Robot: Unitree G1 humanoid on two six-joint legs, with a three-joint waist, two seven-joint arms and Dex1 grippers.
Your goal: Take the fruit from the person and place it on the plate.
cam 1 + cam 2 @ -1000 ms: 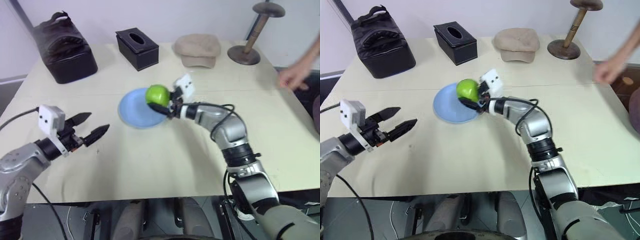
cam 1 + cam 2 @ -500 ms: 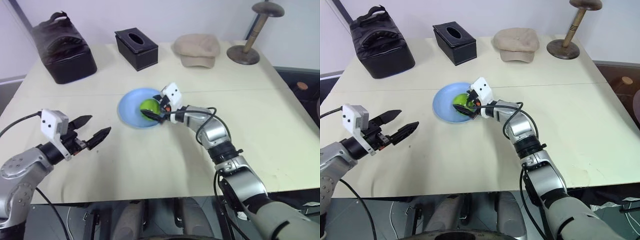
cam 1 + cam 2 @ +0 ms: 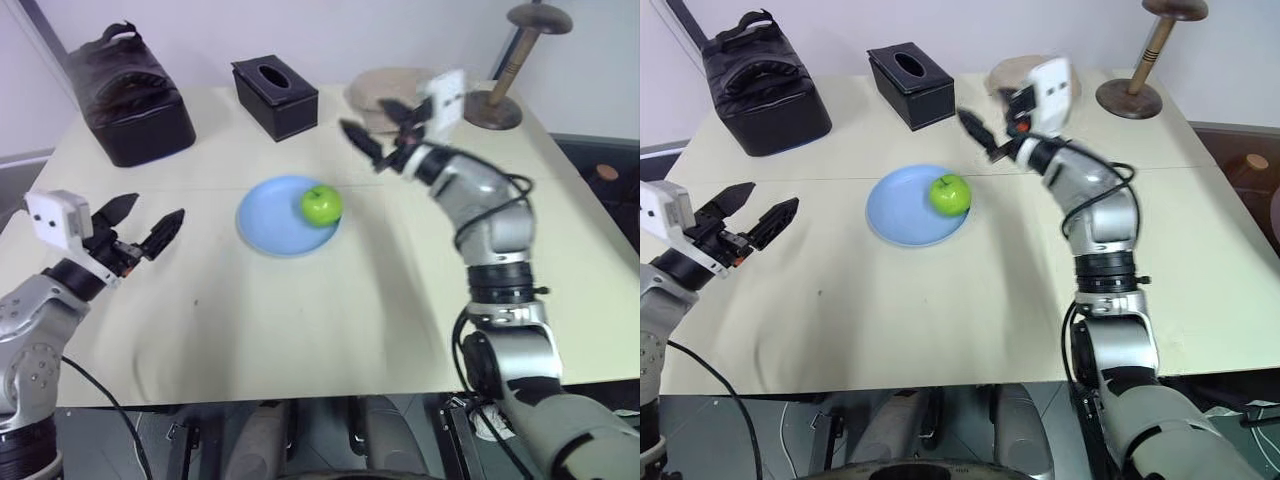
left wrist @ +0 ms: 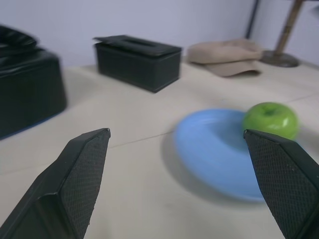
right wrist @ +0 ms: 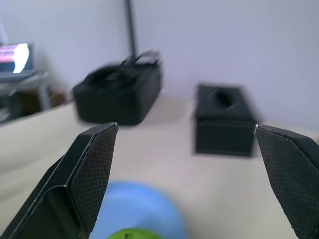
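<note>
Apple (image 3: 321, 205), green and glossy, sits on the round light-blue plate (image 3: 268, 225) toward its right edge, its stem dimple turned upward; being round, it has no long axis we can name. We see the right gripper (image 3: 372, 131) raised above the cream tabletop (image 3: 300, 320), beyond and to the right of the plate and clear of the fruit, the forearm bent up from the elbow and its black fingers (image 5: 89, 174) spread wide with nothing between them. The left gripper (image 3: 142, 224) hovers well above the near left of the tabletop, well apart from the plate, pointing toward it, its textured fingers (image 4: 79, 174) likewise wide and empty. At the back stand a black padded bag (image 3: 128, 100), a black rectangular tissue box (image 3: 274, 95), a soft tan cap (image 4: 227, 55) and a wooden stand with a round base (image 3: 492, 105). The right arm looks blurred, so its exact height is hard to judge.
</note>
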